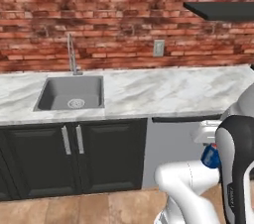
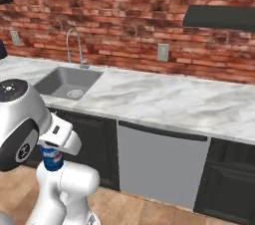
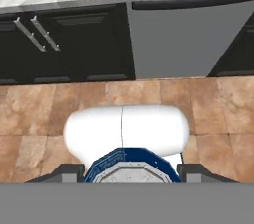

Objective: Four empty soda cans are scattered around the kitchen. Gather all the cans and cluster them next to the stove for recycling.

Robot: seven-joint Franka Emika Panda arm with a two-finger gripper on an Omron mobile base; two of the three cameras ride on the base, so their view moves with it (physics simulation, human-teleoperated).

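Held a small blue soda can with a silver top (image 3: 131,168) tight in the white and dark two-finger end effector (image 3: 131,177), fingers pressed on both sides of it. Saw the can from above in the hand view, low in the picture, with one dark fingertip (image 3: 64,172) on each side. Saw the same blue can (image 2: 52,159) in the right base view, tucked under the white hand, low down in front of the dark cabinet doors (image 2: 97,147). Peeked out as a blue bit (image 1: 210,157) beside the arm in the left base view. Was up off the brown tiled floor (image 3: 44,114), not resting on anything.

Stood before a long white marble desk (image 1: 163,91) along a red brick wall (image 1: 114,15). Had a grey square sink (image 1: 72,93) set into the desk, with a thin metal tap (image 1: 73,54) behind it. Had a grey dishwasher front with a dark bar handle (image 2: 162,167) under the desk, to the right of the sink. Showed two slim metal handles (image 1: 72,140) on the dark cabinet doors under the sink. Had a pale wall socket (image 1: 158,47) on the bricks and a dark shelf (image 1: 221,11) up high on the right.
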